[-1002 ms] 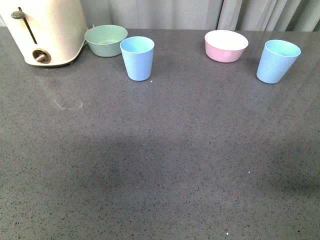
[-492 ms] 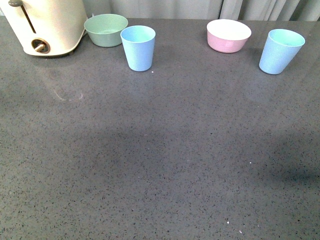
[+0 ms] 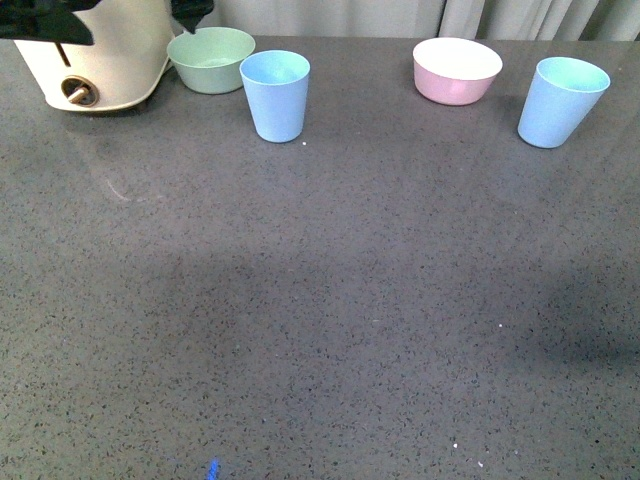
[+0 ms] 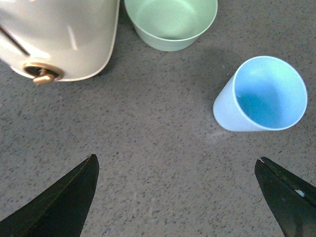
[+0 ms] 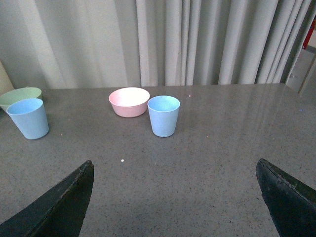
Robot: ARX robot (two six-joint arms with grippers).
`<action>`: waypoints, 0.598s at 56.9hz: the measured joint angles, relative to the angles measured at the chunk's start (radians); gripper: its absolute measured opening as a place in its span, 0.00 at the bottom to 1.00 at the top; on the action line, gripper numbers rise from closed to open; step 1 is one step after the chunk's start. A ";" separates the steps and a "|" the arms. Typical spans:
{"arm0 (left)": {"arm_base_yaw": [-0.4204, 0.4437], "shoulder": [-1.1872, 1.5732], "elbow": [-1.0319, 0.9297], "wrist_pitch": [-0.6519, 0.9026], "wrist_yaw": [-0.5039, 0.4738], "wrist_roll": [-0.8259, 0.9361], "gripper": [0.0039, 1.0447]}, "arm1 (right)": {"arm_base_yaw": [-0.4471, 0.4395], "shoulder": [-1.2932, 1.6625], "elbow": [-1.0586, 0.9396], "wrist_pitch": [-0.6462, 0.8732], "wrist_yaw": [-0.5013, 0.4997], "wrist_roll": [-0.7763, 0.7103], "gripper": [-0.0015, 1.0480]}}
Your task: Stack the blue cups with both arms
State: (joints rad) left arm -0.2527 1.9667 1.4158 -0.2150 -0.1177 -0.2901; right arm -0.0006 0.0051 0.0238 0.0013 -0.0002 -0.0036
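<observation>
Well, no cup is picked up yet. Two pale blue plastic cups with no handles stand upright on the grey speckled tabletop (image 3: 320, 300), both close to its far edge and well apart. The left blue cup (image 3: 275, 95) is toward the far left corner, just beside a low mint-green bowl (image 3: 210, 58) and near a big cream machine with a gold knob (image 3: 100, 60). The right blue cup (image 3: 562, 100) is near the far right corner, with a low pink bowl with a white inside (image 3: 457, 70) near it.

The left end effector (image 4: 176, 159) is spread wide and holds nothing. The left blue cup is ahead of it and off to one side, not between its fingers. The right end effector (image 5: 174, 162) is spread wide too and holds nothing. The right blue cup stands well ahead of it, about in line with the gap.

I think this is the reaching step. Next, each arm needs to move up until its fingers are on both sides of its cup, then close gently. The left one has to shift sideways first and stay clear of the green bowl. After that, one cup must be lifted and set straight down into the other.
</observation>
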 joint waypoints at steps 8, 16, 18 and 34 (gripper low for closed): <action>-0.029 0.130 0.194 -0.098 -0.028 -0.012 0.92 | 0.000 0.000 0.000 0.000 0.000 0.000 0.91; -0.043 0.240 0.338 -0.174 -0.049 -0.022 0.92 | 0.000 0.000 0.000 0.000 0.000 0.000 0.91; -0.045 0.257 0.360 -0.186 -0.054 -0.024 0.92 | 0.000 0.000 0.000 0.000 0.000 0.000 0.91; -0.054 0.377 0.519 -0.272 -0.074 -0.049 0.92 | 0.000 0.000 0.000 0.000 0.000 0.000 0.91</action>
State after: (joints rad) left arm -0.3069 2.3432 1.9347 -0.4866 -0.1913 -0.3389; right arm -0.0006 0.0051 0.0238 0.0013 0.0002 -0.0036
